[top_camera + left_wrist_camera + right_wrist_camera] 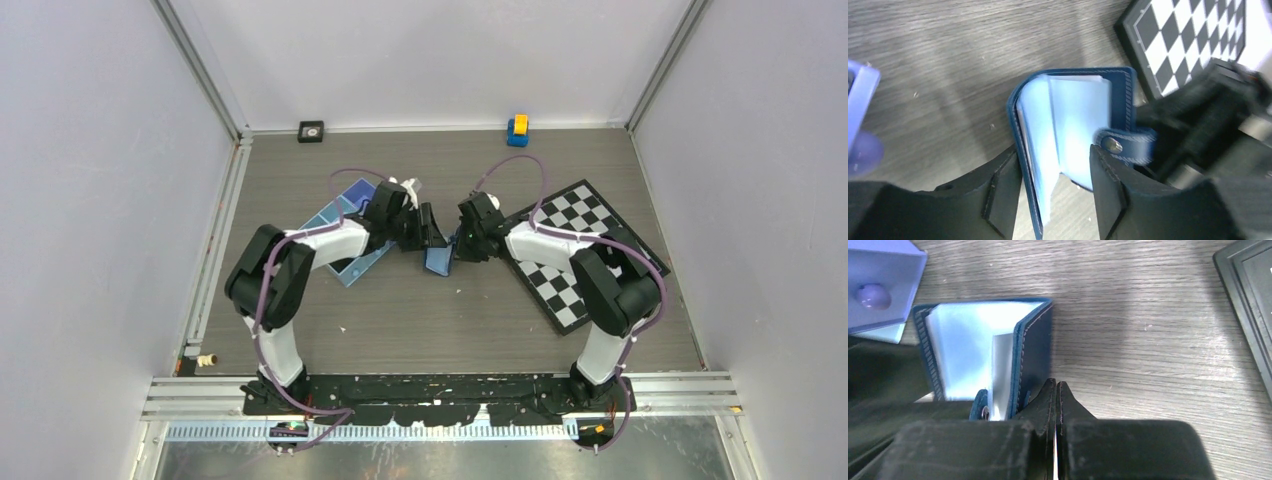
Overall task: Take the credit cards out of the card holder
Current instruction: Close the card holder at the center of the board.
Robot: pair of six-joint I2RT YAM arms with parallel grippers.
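Going left to right: the light-blue tray (330, 215) sits at the left. Next to it, the left gripper (1050, 165) has its fingers spread, straddling one navy cover and the pale inner sleeves without clamping them. The card holder (1073, 110) stands open like a book mid-table, its snap strap (1123, 145) undone. The right gripper (1056, 390) is fully closed, tips against the outer cover; whether it pinches anything is unclear. The chessboard (585, 215) is at the right. Looks like the opening step, with no credit card clearly showing. The next move probably needs the left fingers to pinch a card edge while the right steadies the holder. No readable writing or branding anywhere.
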